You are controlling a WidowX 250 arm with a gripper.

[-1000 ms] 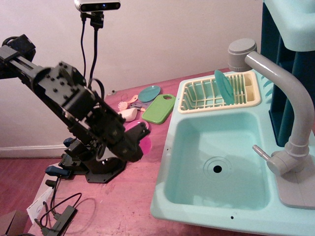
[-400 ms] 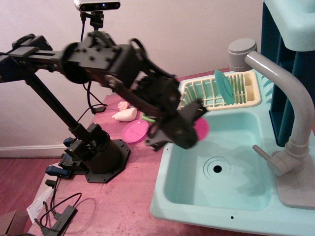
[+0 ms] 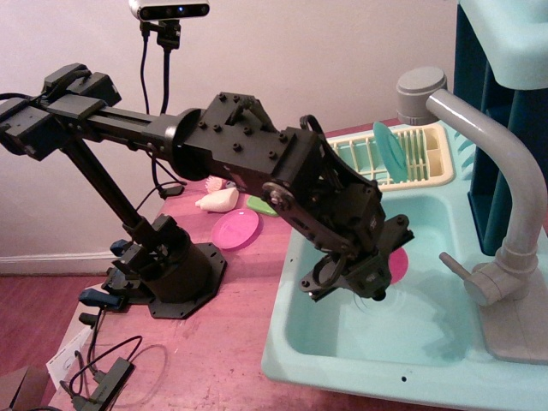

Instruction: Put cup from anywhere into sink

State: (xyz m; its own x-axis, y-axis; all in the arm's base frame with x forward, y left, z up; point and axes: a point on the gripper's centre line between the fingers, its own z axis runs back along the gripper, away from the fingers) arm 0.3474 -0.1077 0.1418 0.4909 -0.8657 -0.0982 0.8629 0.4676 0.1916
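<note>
My gripper (image 3: 387,265) is down inside the mint-green sink (image 3: 428,334), over the drain area, and it is shut on the magenta-pink cup (image 3: 396,265). Only part of the cup shows between the black fingers, tilted on its side. The arm (image 3: 257,158) reaches from the left across the sink's left rim. The cup hangs a little above the basin floor; the drain hole is mostly hidden behind the gripper.
A grey faucet (image 3: 505,180) stands at the sink's right side. A cream dish rack (image 3: 424,158) with a teal plate (image 3: 390,150) sits behind the sink. A flat pink plate (image 3: 235,229), a green board and small toy pieces lie on the table left of the sink.
The arm swung from the table on the left over to the sink with the cup, then lowered it into the basin.
</note>
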